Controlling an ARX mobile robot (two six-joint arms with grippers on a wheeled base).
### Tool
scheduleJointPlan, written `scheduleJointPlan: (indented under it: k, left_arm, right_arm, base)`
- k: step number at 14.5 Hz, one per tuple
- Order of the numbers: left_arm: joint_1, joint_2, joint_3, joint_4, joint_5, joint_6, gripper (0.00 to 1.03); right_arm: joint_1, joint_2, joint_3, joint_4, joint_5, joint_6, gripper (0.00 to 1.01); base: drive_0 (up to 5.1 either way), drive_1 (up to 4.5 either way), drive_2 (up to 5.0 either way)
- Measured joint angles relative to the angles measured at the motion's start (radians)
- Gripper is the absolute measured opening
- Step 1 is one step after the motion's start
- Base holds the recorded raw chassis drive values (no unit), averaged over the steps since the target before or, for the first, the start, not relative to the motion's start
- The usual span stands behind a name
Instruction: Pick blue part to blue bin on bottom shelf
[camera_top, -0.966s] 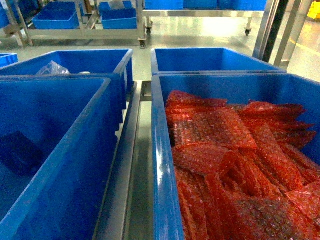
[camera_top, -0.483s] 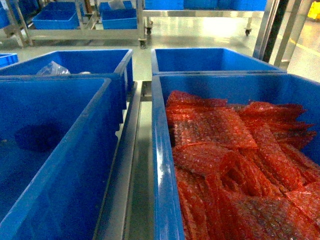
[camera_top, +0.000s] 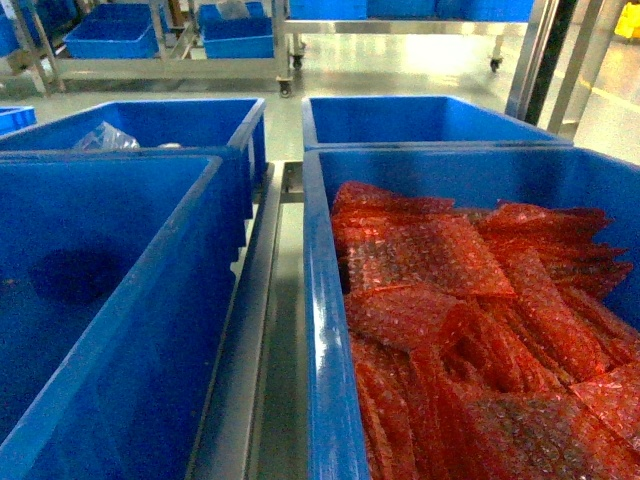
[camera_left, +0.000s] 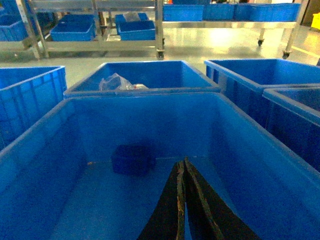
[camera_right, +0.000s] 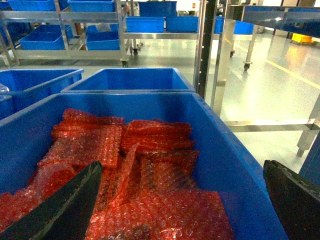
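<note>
The left tool (camera_left: 183, 172) hangs inside a large blue bin (camera_left: 240, 117), its two dark fingers pressed together so that only a thin seam shows between them, and nothing is gripped. Just ahead of its tips and slightly to the left, the blue part (camera_left: 133, 158) rests on the bin floor near the far wall, a dark blue blocky shape, apart from the tool. In the head view the same part shows only as a dim dark patch (camera_top: 75, 275) on the floor of the left bin (camera_top: 150, 290), and neither tool is visible there. Beyond the left tool, behind this bin, stands another blue bin (camera_left: 142, 75) with a crumpled clear plastic bag (camera_left: 115, 81) lying at its near left edge. The right tool (camera_right: 187, 195) hovers over the neighbouring bin (camera_right: 225, 165), its fingers spread wide, one finger (camera_right: 65, 205) low at the left and the other at the right edge of the view, with nothing between them. Under and ahead of it lies a heap of red bubble-wrap pouches (camera_right: 130, 165) filling that bin. Between the two front bins runs a steel rail (camera_top: 262, 330). Further off, past both tools, steel racks on wheels (camera_left: 100, 47) carry more blue bins over a glossy floor (camera_right: 250, 75).
</note>
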Motion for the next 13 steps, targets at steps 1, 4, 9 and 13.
scheduleJointPlan:
  k: [1,4,9,13]
  left_arm:
    - [0.001,-0.101,0.000,-0.066,0.001,0.000,0.02]
    - [0.001,-0.198,0.000,-0.169,0.000,0.000,0.02]
    - [0.001,-0.342,0.000,-0.302,0.000,0.000,0.02]
    - [0.001,-0.414,0.000,-0.374,0.000,0.000,0.02]
  right_arm:
    - [0.000,0.000,0.000,0.000,0.000,0.000,0.98]
    - [0.000,0.000,0.000,0.000,0.000,0.000,0.98]
    - [0.000,0.000,0.000,0.000,0.000,0.000,0.98]
    - [0.000,0.000,0.000,0.000,0.000,0.000,0.98]
  base:
    - [0.0,0.00,0.0]
    - [0.0,0.00,0.0]
    - [0.0,0.00,0.0]
    - [0.0,0.00,0.0]
